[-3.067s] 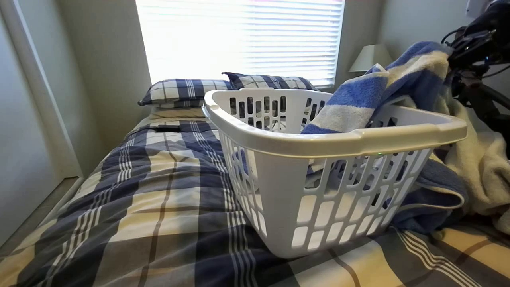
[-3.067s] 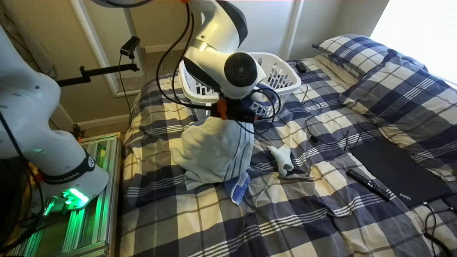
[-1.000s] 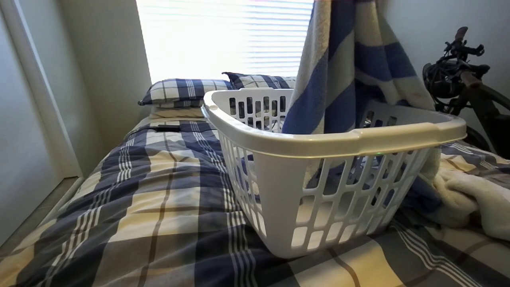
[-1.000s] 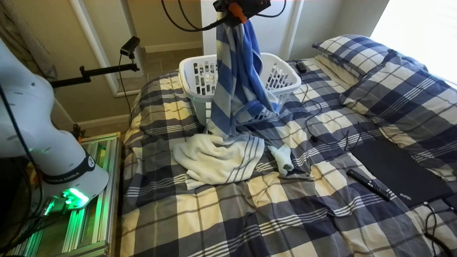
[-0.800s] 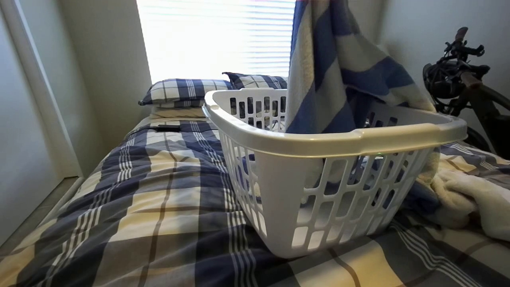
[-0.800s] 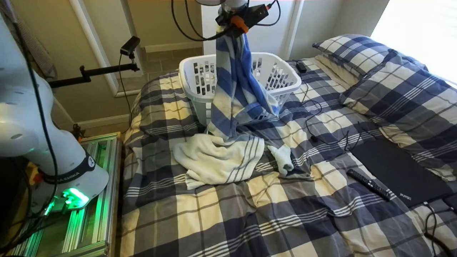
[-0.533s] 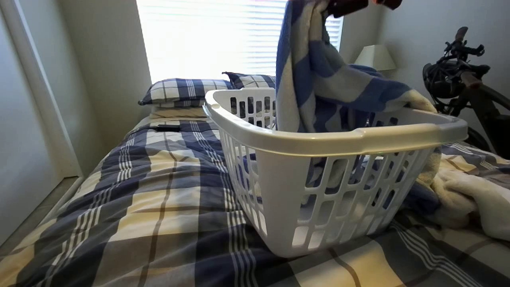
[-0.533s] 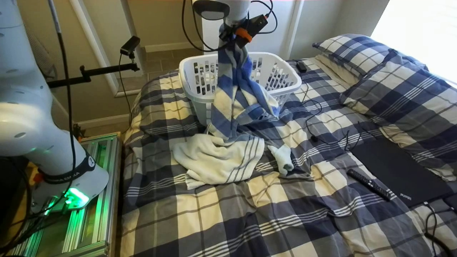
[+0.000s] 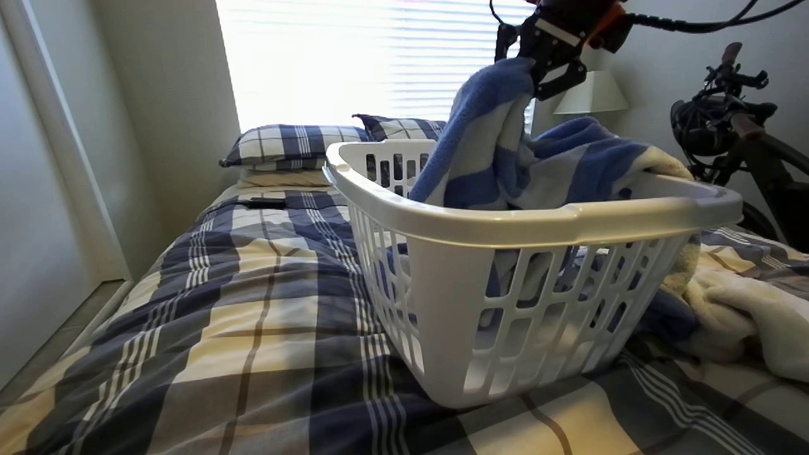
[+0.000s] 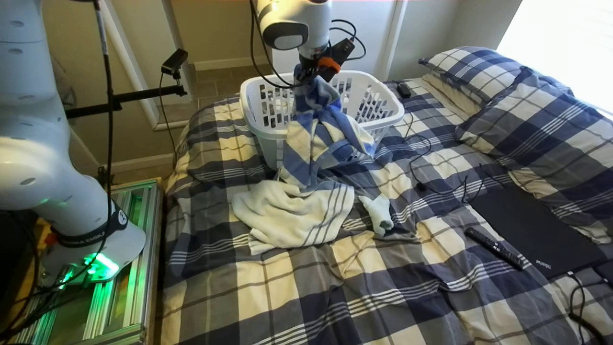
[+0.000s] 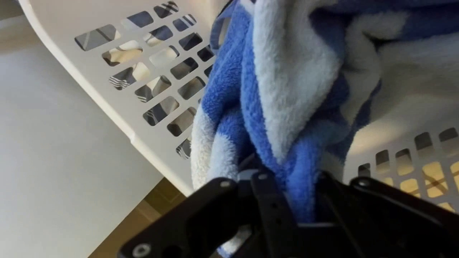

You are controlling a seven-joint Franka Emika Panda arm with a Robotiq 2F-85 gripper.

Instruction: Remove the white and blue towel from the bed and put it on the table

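My gripper (image 11: 291,179) is shut on a bunched fold of the blue and white towel (image 11: 294,86). Both exterior views put it low over the white laundry basket (image 9: 442,303). From the fingers the towel (image 9: 474,126) sags into the basket. Its other part (image 10: 301,143) drapes over the rim and down the outside, the end meeting a cream cloth. Basket and cloth rest on the plaid bed (image 10: 383,297). Folds of towel hide the fingertips in an exterior view. The table is out of view.
The cream striped cloth (image 10: 287,215) lies beside the basket, with a small pale cloth (image 10: 378,213) near it. A remote (image 10: 493,247), a black laptop (image 10: 536,230) and cables lie toward the pillows (image 10: 541,120). A camera arm (image 10: 139,93) reaches out by the robot base.
Earlier the gripper raised the towel from the bed beside the basket and carried it over the rim. During the last second it has come down, and the towel has slackened into the basket.
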